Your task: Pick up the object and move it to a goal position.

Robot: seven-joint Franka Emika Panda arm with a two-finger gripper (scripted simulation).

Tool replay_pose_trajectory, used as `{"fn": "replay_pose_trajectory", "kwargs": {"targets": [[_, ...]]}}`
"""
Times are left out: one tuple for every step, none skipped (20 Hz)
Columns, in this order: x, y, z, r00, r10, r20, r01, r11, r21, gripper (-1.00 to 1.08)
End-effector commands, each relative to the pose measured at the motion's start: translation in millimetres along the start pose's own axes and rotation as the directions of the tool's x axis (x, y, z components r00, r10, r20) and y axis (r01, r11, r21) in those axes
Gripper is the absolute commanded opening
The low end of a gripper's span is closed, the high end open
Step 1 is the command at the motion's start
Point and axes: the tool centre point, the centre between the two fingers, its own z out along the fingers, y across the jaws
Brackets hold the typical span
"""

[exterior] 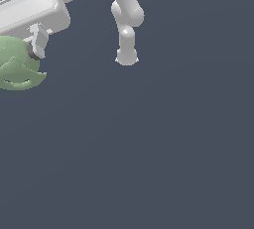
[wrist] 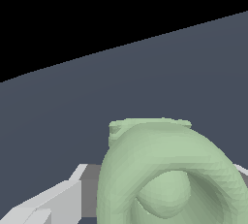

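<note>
Arm posture first: on my exterior feed the robot's base column [exterior: 126, 49] stands upright at the top centre, and a bulky white-grey wrist housing [exterior: 32, 7] juts in from the upper corner on the exterior view's left, tilted down toward the pale-green object [exterior: 17, 67]. I only get that last link and the base; the middle of the arm runs out of frame.

From the housing one finger [exterior: 38, 42] of the pincer [exterior: 30, 54] drops down and its dark tip touches the right side of the object's rounded body. I can see only this one finger on that feed. On the wrist feed the object [wrist: 169, 174] fills the lower part of the picture, right up against the camera, with a pale finger [wrist: 53, 203] beside it and a sliver of another pale part [wrist: 240, 169] past its far side. So I read the pincer [wrist: 145, 189] as clenched on the object, one finger to each flank.

The object sits at the very edge of the exterior view's left, partly cut off, its flared pointed rim hanging lowest. I cannot tell whether it rests on the dark blue-grey counter [exterior: 149, 148] or hangs above it. The counter spreads wide toward the exterior view's right and bottom.
</note>
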Motion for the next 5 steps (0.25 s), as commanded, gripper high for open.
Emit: {"fn": "replay_pose_trajectory", "kwargs": {"targets": [[6.2,0.8,-4.6,1.000,-0.004,-0.015,0.004,1.000,0.009,-1.00],[7.6,1.2,-5.8,1.000,-0.005,-0.018,0.005,1.000,0.011,-1.00],[8.7,1.4,-6.6,1.000,-0.005,-0.021,0.006,1.000,0.013,-1.00],[9.4,1.6,-7.2,1.000,-0.006,-0.022,0.006,1.000,0.014,-1.00],[9.5,1.6,-7.3,1.000,-0.006,-0.023,0.006,1.000,0.014,-1.00]]}}
